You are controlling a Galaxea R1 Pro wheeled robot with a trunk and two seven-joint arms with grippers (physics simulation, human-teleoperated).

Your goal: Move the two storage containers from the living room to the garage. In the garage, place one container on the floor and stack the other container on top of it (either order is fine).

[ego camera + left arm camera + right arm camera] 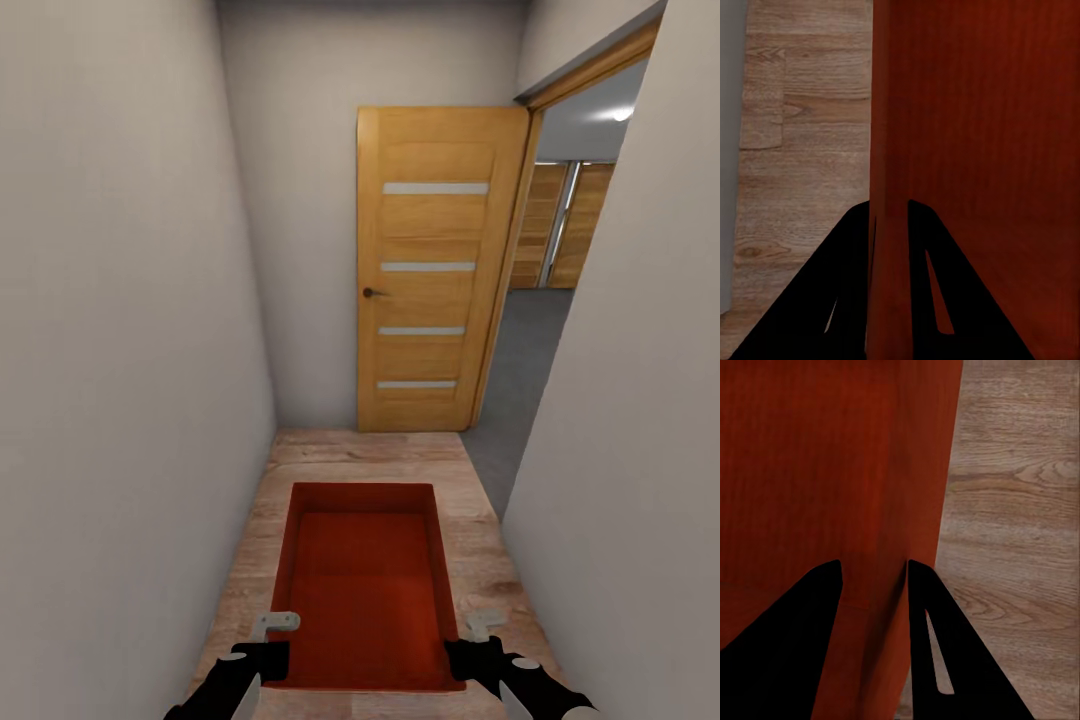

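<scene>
Orange-red, the storage container point(365, 585) hangs over the wood-plank floor point(480, 560), a side wall pinched by each of the left gripper point(270, 650) and right gripper point(470, 650), so steering level through the open door point(435, 270) seems wise.

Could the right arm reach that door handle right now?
Probably not: the right gripper is clamped on the orange-red bin's wall, sharing its weight with the left gripper, and the door handle lies far down the corridor.
</scene>
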